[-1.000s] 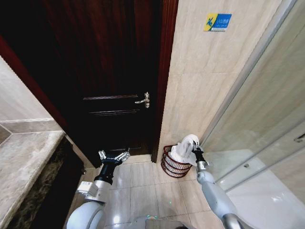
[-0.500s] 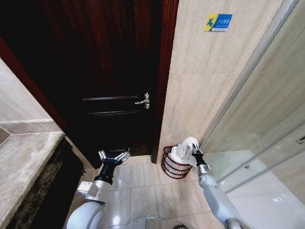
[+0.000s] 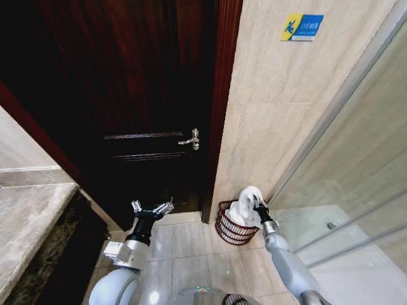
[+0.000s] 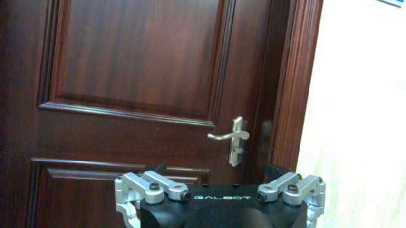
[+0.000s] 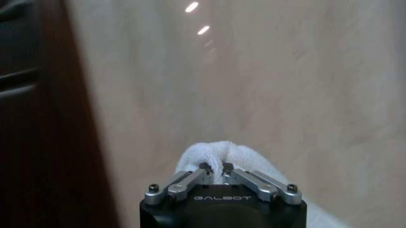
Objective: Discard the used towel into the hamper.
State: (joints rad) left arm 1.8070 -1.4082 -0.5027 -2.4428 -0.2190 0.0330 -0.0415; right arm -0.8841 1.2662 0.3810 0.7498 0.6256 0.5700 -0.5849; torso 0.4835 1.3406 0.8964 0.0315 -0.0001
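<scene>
White towel [image 3: 245, 204] pinched in the right gripper [image 3: 257, 204] hangs over the hamper [image 3: 230, 230]; release needs centring. Left gripper [image 3: 151, 208] idles, spread.

The head camera looks steeply down from high up at the door [image 3: 152, 95], wall and floor. The left wrist camera faces that same door [image 4: 140, 85] close up (handle [image 4: 233, 140] included); the right wrist camera faces the tiled wall [image 5: 266, 80].

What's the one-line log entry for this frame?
right claw: shut on towel, over hamper | left claw: open, idle, facing door | towel not released
</scene>
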